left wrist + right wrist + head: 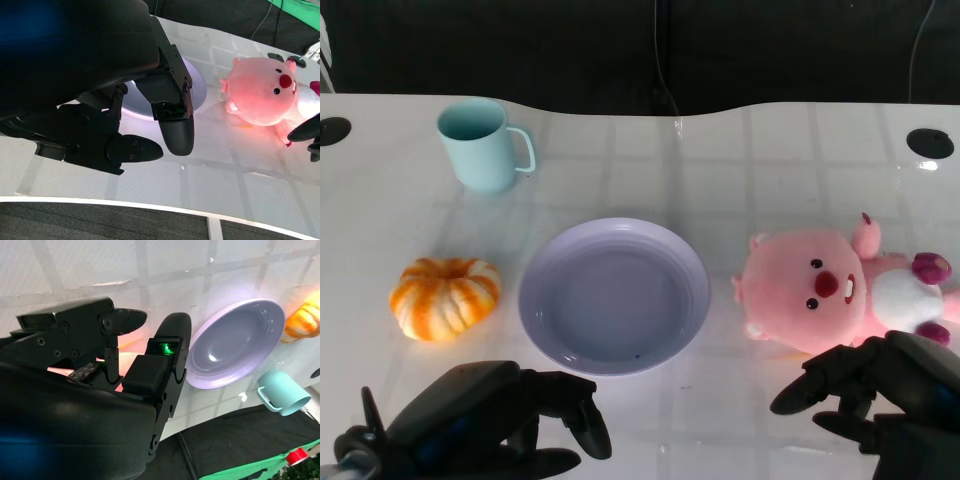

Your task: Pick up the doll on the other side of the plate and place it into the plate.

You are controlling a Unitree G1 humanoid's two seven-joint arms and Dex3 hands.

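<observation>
Down at the near edge of the table, the right hand hovered just short of the doll, its fingers spread and empty, the tips reaching toward the pink plush without clearly touching it in the head view. The left hand was released too, holding nothing, fingers apart and low over the table just before the plate's near rim.

The doll lay on its back directly ahead of the right hand, on the far side of the plate from the left hand, with its head turned toward the plate and a bare strip of table between the two.

The left wrist view showed what the head view could not: the doll's face from the side, glowing under strong light, and dark fingertips of the other hand entering beside its body. It showed only a sliver of the plate behind the left hand's own fingers.

The right wrist view gave almost nothing of the doll, only pink patches hidden behind its fingers. Beyond them it took in the whole plate, then the pumpkin and the cup farther off.

From the head view, the pumpkin sat ahead of the left hand, beside the plate, and the cup stood well beyond it.
</observation>
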